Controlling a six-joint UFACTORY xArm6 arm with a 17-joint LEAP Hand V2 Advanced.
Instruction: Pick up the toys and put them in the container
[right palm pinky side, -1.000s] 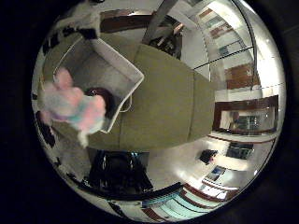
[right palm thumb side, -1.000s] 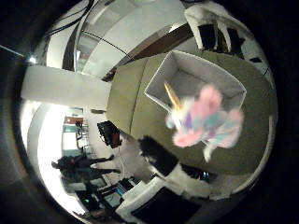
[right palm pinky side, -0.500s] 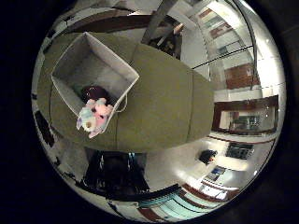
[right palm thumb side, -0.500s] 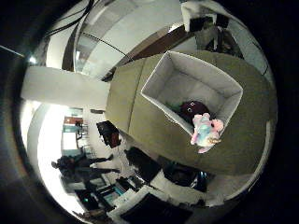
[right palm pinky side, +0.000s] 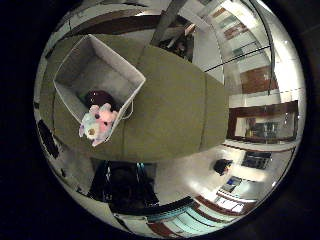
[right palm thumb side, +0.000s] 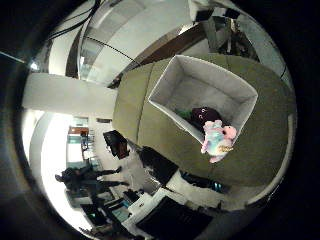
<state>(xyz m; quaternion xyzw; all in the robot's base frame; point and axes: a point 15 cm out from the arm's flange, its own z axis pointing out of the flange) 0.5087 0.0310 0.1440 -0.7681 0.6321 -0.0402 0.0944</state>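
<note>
Olive-green desk (right palm pinky side: 175, 100) spreads out below the palm, w/ a white fabric container (right palm pinky side: 75, 62) standing on it near one end. Container is square, open-topped, pale inside. A pink-and-pastel plush toy (right palm pinky side: 98, 122) w/ a bit of blue and yellow on it sits right at one corner of the container, draped over the rim, part hanging outside against the wall, part leaning in. Just behind it, inside the container, a dark maroon plush toy (right palm thumb side: 205, 115) rests on the bottom against the same corner, touching or nearly touching the pink one. Something small and green (right palm thumb side: 184, 114) shows beside the dark toy inside, too small to tell what. Rest of the container floor looks bare. A thin handle loop (right palm pinky side: 129, 111) hangs on the container's outer wall beside the pink toy. Fingers: no part of the hand shows in either palm view, so can't tell whether they're spread or curled.
</note>
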